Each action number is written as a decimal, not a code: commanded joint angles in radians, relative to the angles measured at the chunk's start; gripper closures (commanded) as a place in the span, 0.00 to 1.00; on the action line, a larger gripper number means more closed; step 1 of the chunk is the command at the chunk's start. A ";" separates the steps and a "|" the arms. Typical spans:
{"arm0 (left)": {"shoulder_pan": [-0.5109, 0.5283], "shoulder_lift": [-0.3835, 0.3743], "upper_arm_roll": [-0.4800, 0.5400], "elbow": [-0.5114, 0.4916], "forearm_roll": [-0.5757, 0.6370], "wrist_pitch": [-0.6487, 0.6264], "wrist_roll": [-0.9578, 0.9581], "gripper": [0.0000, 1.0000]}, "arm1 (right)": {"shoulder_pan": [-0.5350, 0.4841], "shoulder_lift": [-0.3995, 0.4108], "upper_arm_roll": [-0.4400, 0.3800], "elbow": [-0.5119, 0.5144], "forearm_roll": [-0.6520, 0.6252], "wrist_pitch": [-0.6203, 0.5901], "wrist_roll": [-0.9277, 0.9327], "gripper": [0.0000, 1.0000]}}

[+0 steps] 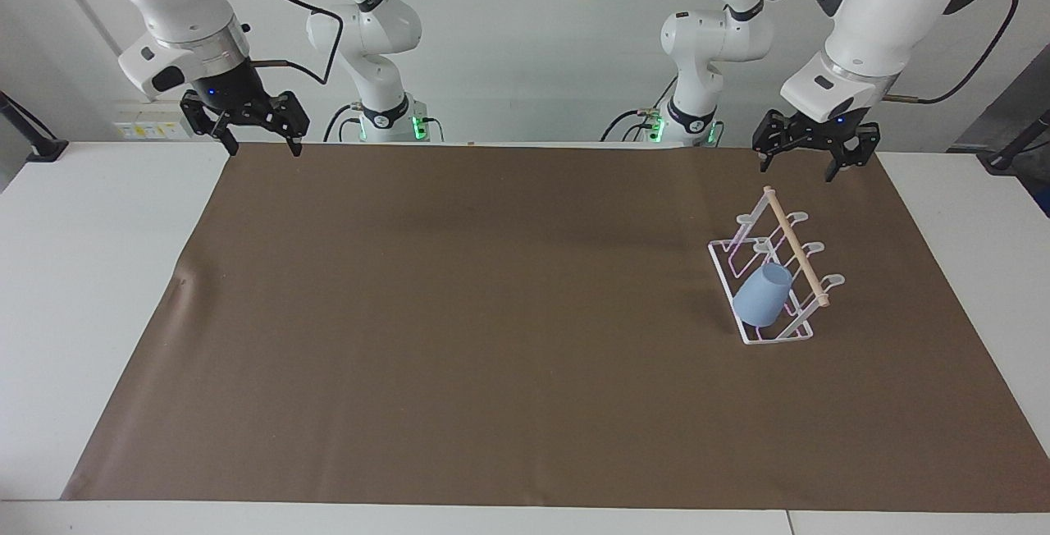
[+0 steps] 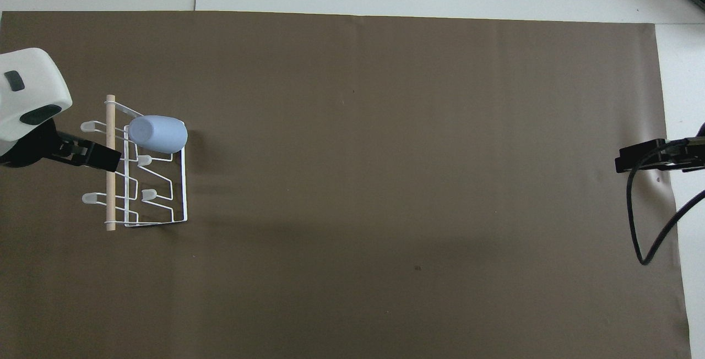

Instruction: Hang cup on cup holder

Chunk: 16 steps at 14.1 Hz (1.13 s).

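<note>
We see the cup [image 1: 763, 295] hanging mouth-down on a prong of the cup holder [image 1: 771, 264], at the rack's end farthest from the robots, on the brown mat [image 1: 492, 313]. Our left gripper [image 1: 814, 159] hangs in the air above the mat's edge, up and clear of the rack, fingers spread apart and holding nothing. Our right gripper [image 1: 256, 136] waits over the mat's other end, well apart from the rack, fingers also spread and empty.
</note>
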 commanded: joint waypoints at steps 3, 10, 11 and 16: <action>0.090 -0.002 -0.008 0.048 -0.059 -0.005 -0.024 0.00 | -0.005 -0.023 0.003 -0.025 -0.009 0.000 -0.013 0.00; 0.169 0.016 -0.012 0.103 -0.082 -0.055 -0.030 0.00 | -0.005 0.011 0.005 0.027 0.009 0.004 0.046 0.00; 0.167 0.015 -0.012 0.103 -0.082 -0.054 -0.030 0.00 | -0.009 0.012 0.003 0.030 0.023 0.006 0.052 0.00; 0.153 0.005 -0.014 0.088 -0.079 -0.057 -0.033 0.00 | -0.006 -0.009 0.003 0.003 0.023 0.004 0.044 0.00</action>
